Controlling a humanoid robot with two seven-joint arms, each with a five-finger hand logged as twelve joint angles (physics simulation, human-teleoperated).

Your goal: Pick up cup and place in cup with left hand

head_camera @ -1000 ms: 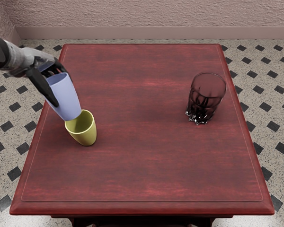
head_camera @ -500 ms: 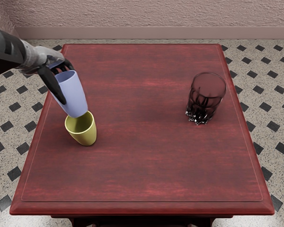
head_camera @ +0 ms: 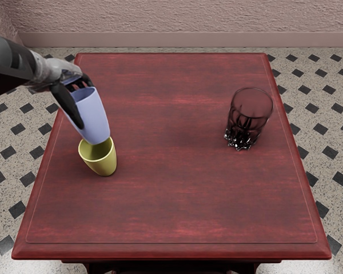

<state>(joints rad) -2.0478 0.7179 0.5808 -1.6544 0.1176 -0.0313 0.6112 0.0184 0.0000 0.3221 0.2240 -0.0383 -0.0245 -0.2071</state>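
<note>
My left hand (head_camera: 79,101) comes in from the upper left, its fingers closed around a light blue cup (head_camera: 92,119). The blue cup is held slightly tilted, and its base overlaps the far rim of a yellow-green cup (head_camera: 104,163) in the picture. Whether the two cups touch cannot be told. The yellow-green cup stands on the left part of the table, its mouth visible below the blue cup. No right arm shows.
A dark, see-through glass (head_camera: 248,119) stands on the right side of the red wooden table (head_camera: 177,188). Behind the table are a tiled floor and a wall.
The left hand has carried the blue cup a little to the right over the last second, with a slight dip most recently. The yellow-green cup and the glass have stayed put.
</note>
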